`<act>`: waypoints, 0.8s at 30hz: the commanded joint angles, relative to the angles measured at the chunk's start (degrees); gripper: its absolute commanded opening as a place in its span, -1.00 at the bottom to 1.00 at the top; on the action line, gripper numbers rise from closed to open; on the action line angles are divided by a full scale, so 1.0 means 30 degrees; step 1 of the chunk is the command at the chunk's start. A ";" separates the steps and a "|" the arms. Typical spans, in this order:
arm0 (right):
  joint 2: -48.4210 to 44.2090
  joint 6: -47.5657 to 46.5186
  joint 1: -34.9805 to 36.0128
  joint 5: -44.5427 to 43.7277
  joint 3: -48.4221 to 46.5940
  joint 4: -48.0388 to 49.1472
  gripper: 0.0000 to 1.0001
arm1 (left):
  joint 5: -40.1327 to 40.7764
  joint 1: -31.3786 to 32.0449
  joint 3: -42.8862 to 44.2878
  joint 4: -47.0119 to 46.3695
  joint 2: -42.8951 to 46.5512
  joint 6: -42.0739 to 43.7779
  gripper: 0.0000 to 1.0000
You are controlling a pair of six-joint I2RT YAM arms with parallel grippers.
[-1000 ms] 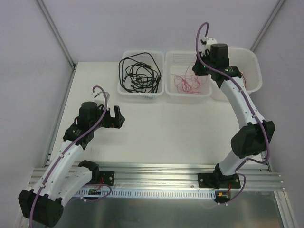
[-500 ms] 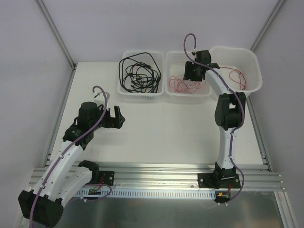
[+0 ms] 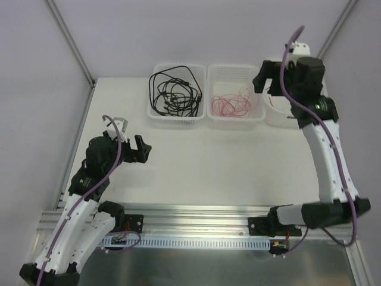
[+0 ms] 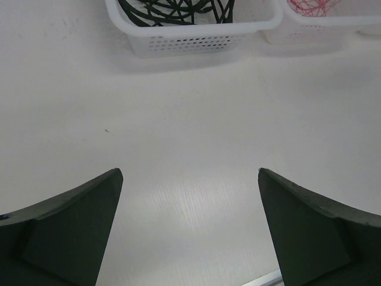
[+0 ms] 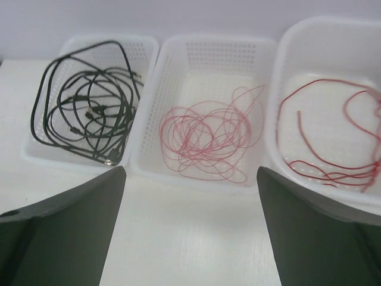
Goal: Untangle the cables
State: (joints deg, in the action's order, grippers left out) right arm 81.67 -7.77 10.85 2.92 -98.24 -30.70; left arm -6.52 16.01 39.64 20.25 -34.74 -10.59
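- The bench (image 3: 196, 161) is bare in its middle. All the cables lie in three white containers lined up along its far edge.
- The right arm (image 3: 324, 149) reaches over the far right corner, above the tub. Its jaws are spread wide and nothing is between them.
- The left arm (image 3: 89, 185) hangs over open bench, well apart from the containers. Its jaws are also released and empty.
- The right-hand tub (image 5: 286, 71) holds a loose dark red wire (image 5: 333, 128), the middle basket (image 3: 235, 67) a knotted bundle of thin pink wires (image 3: 232, 106), and the left basket (image 3: 178, 67) coiled black cables (image 3: 174, 92).
- Judged from this, the work is between picks: some strands are already sorted out and the pink bundle is the likely next target.
- The next move calls for pinching one outlying loop of that bundle and lifting slowly, so the rest does not ride up with it.
- From above, the right arm hides most of the tub, and the right wrist view cuts off the tub's right side, so only one of the red wire's ends is in plain sight.
- I cannot tell how many pink strands there are, and the black cables' plug ends are too small to count.
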 commanded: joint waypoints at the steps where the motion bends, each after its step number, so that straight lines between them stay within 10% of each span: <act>1: -0.4768 -0.0164 -0.0043 -0.3044 0.2446 -0.1251 0.93 | 0.1381 -0.0180 0.1197 0.0920 0.2113 0.0483 0.98; 13: -2.0967 -0.0895 -0.0014 -0.5104 0.9393 -0.4704 0.93 | 0.6767 -0.0151 0.5275 0.5613 0.8265 -0.0011 0.98; 24: -2.8156 -0.1219 -0.0043 -0.5425 1.2997 -0.6231 0.93 | 0.8971 -0.0151 0.3282 0.6374 1.3454 -0.0923 0.98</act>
State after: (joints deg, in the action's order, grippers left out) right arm 0.89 -10.35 10.85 -12.60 -60.97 -47.64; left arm 17.56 16.03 50.28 37.93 -0.25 -12.40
